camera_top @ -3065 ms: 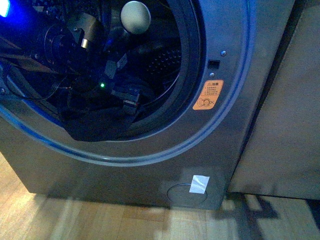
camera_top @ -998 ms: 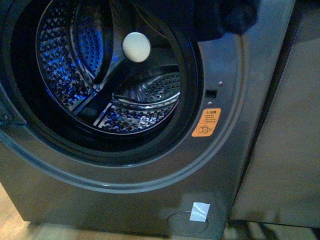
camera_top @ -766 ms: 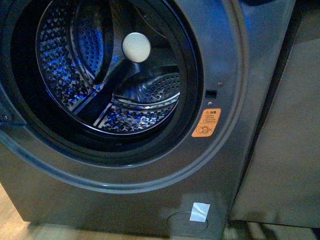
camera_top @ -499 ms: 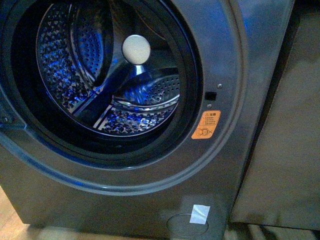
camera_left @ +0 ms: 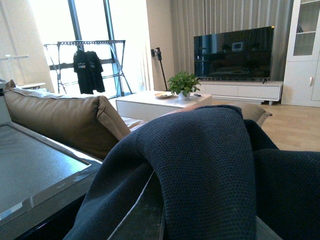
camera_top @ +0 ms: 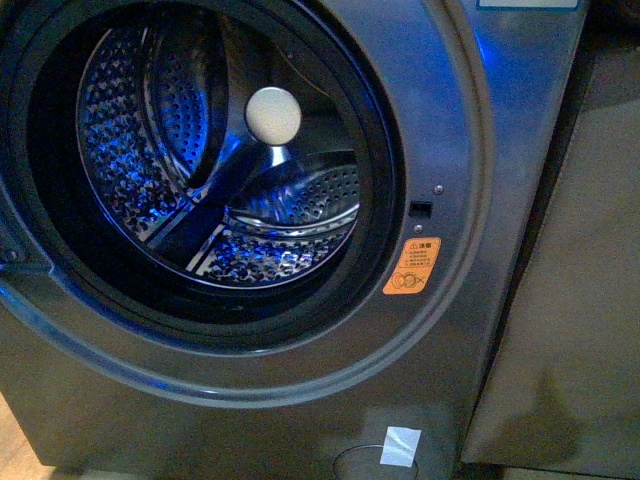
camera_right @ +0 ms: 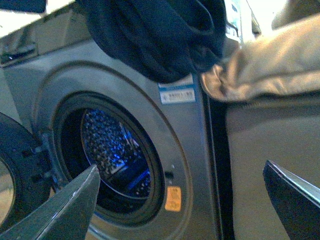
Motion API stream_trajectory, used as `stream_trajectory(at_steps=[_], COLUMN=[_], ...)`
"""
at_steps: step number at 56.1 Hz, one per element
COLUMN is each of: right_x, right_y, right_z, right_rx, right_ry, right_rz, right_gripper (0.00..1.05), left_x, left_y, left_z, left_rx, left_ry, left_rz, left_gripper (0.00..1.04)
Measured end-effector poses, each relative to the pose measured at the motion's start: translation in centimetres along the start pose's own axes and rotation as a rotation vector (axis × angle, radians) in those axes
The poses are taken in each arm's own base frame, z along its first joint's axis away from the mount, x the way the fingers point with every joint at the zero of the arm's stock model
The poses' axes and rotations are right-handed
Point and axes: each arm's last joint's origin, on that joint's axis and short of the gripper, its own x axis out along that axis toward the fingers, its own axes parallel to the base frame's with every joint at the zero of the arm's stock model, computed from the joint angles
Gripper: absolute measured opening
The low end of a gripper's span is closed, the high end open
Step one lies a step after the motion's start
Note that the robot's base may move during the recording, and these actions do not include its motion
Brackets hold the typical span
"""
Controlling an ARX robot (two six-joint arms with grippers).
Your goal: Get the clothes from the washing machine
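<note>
The washing machine (camera_top: 450, 130) stands door open, its perforated steel drum (camera_top: 140, 150) bare of laundry as far as the front view reaches, so the emptying looks done. The clothes (camera_right: 155, 35), a dark navy knit bundle, hang outside the machine, above its porthole near the front panel's upper corner, with only the carrying-off left. The right gripper (camera_right: 181, 167) faces the machine's front, fingers spread wide and empty; the left gripper is buried under the fabric, clamped on it and holding it up.
</note>
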Motion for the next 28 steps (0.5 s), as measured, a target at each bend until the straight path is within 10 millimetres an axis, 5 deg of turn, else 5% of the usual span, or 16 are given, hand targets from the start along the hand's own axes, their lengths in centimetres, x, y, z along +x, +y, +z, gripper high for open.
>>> stream_trajectory(at_steps=[15, 28], right_x=[6.5, 12.2], right_y=[-0.8, 0.2], right_z=[6.3, 11.7], right_rx=[-0.152, -0.505], right_ry=[-0.094, -0.216], right_rz=[0.042, 0.078], right_gripper=[0.97, 0.97], left_x=[0.0, 0.0], left_y=[0.0, 0.0], left_z=[0.0, 0.0], left_rx=[0.0, 0.0], left_ry=[0.0, 0.0], left_rz=[-0.002, -0.001], left_gripper=[0.13, 0.13])
